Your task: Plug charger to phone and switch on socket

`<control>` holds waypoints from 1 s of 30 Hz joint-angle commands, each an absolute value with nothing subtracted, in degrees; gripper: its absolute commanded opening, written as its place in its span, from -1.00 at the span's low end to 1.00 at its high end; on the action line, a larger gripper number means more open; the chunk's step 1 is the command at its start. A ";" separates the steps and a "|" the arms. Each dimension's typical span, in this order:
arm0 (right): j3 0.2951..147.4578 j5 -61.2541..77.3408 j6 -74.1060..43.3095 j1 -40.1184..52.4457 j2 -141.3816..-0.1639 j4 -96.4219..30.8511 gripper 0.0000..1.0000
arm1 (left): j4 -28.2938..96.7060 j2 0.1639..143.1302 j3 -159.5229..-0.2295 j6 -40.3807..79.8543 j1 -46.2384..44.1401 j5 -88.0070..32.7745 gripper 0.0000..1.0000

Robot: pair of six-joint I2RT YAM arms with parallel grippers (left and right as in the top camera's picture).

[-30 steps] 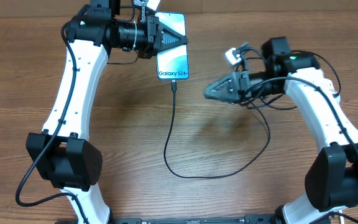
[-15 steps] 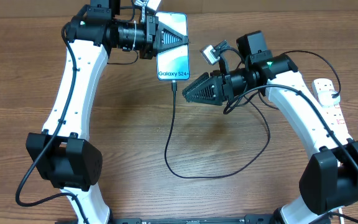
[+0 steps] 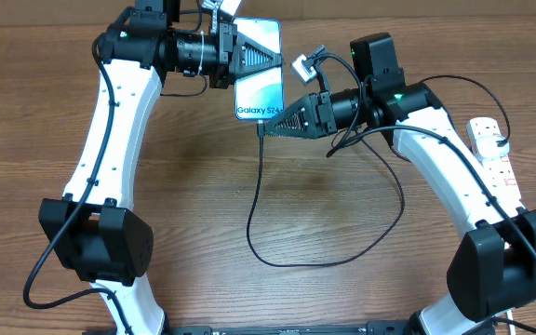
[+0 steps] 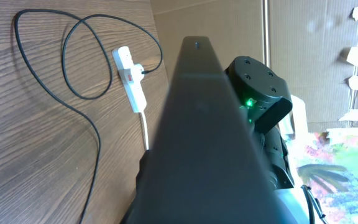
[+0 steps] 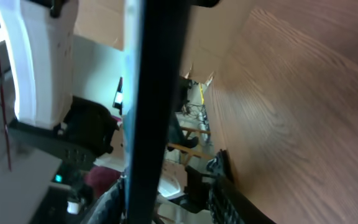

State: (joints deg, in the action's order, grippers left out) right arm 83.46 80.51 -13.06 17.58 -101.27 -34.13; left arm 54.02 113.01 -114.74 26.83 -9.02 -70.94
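Note:
My left gripper is shut on the phone, holding it across its width with the blue-teal screen facing up. In the left wrist view the phone's dark back hides the fingers. The right gripper has its tips at the phone's lower end, where the charger cable comes up. In the right wrist view the phone stands edge-on between the open fingers, with a gap on the right side. The connector tip is hidden. The white socket lies at the far right with the white plug in it.
The cable loops across the middle of the wooden table and runs back to the socket. A thick white cord leaves the strip. Cardboard panels stand behind the table's far edge.
The right arm has swung left from the table's right half to the phone's lower end, and its jaws have narrowed. The left gripper and phone have stayed put.

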 commanded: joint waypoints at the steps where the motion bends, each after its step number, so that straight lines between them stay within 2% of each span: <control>1: 83.96 79.61 -16.58 18.41 -99.88 -33.95 -0.23 | 53.65 112.40 -115.15 27.24 -9.34 -73.52 -0.92; 7: 83.96 79.92 -17.85 17.63 -99.31 -34.46 -0.16 | 53.63 112.40 -115.15 27.24 -9.19 -73.52 -0.92; 14: 83.96 76.38 -14.92 10.20 -91.88 -42.30 -0.13 | 53.74 112.40 -115.15 27.24 -8.25 -73.58 -0.92; 16: 83.96 73.54 -12.62 7.42 -88.40 -46.52 -0.13 | 53.71 112.40 -115.15 27.24 -8.25 -73.56 -0.91; 19: 83.20 59.44 -8.49 4.75 -82.24 -54.85 -0.15 | 53.69 112.40 -115.15 27.24 -8.27 -73.52 -0.92; 23: 78.28 59.07 -13.96 6.42 -78.96 -46.68 -0.16 | 53.69 112.40 -115.15 27.29 -8.23 -73.54 -0.92; 26: 69.95 58.94 -22.41 10.66 -78.89 -34.09 -0.26 | 53.69 112.40 -115.15 27.51 -8.23 -73.54 -0.92; 30: 56.95 61.01 -35.81 14.33 -78.87 -6.09 -0.20 | 53.69 112.40 -115.15 27.51 -8.27 -73.56 -0.92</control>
State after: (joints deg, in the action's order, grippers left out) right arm 63.33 60.20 -23.31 12.60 -78.74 -17.06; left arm 54.02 113.01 -114.74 26.85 -8.49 -71.18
